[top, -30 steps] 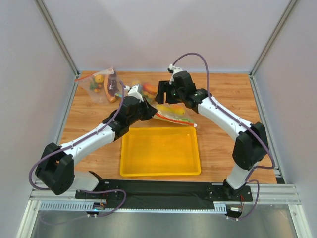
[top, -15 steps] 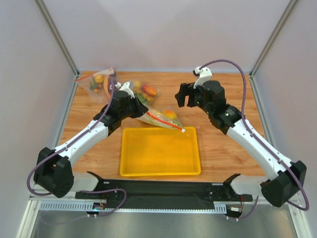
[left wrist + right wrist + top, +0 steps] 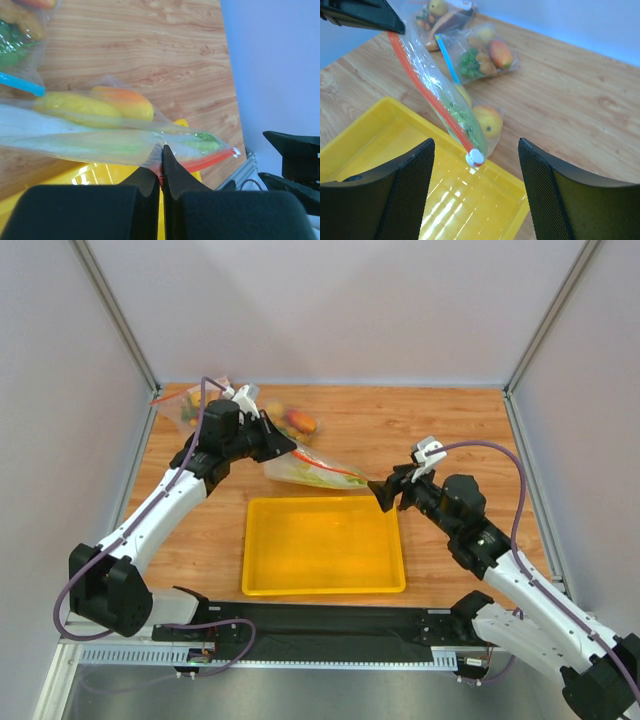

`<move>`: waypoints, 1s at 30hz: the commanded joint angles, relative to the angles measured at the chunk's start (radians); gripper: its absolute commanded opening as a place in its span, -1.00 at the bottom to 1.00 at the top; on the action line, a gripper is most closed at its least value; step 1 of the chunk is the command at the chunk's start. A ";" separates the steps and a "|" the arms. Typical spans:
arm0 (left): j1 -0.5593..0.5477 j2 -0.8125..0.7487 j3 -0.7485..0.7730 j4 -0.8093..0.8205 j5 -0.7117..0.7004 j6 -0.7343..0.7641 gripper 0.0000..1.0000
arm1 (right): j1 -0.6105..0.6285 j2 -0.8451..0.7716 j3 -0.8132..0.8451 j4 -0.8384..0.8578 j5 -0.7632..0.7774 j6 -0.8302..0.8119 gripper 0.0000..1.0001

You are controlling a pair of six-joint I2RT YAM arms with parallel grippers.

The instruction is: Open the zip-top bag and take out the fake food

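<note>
The zip-top bag [image 3: 310,468] is clear, crinkly plastic with a red-orange strip along its mouth and a small white slider at the strip's end. It hangs slanted just behind the far edge of the yellow tray [image 3: 260,580], with the slider down near the tray's far right corner. Inside are a long pale-green stalk [image 3: 110,147], a smooth yellow fruit [image 3: 75,102] and an orange fruit [image 3: 125,100]. The left claw [image 3: 292,450] is squeezed tight on the red strip, holding the bag up. The right claw [image 3: 383,495] is wide open and holds nothing; it sits near the slider, by the same corner. The tray is shiny plastic with low sides. Beyond it, two more clear bags [image 3: 290,420] lie at the back left of the brown wooden table [image 3: 450,430]. Pale walls stand around the table.
</note>
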 commanded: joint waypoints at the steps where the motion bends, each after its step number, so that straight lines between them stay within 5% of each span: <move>1: 0.017 0.000 0.044 -0.003 0.101 -0.035 -1.00 | 0.002 -0.032 -0.039 0.162 -0.049 -0.071 0.37; 15: 0.057 0.017 0.040 0.018 0.175 -0.070 -1.00 | 0.001 -0.073 -0.232 0.326 -0.146 -0.096 0.26; 30: 0.063 0.016 0.032 0.030 0.218 -0.086 -1.00 | 0.001 0.161 -0.200 0.479 -0.215 -0.126 -0.07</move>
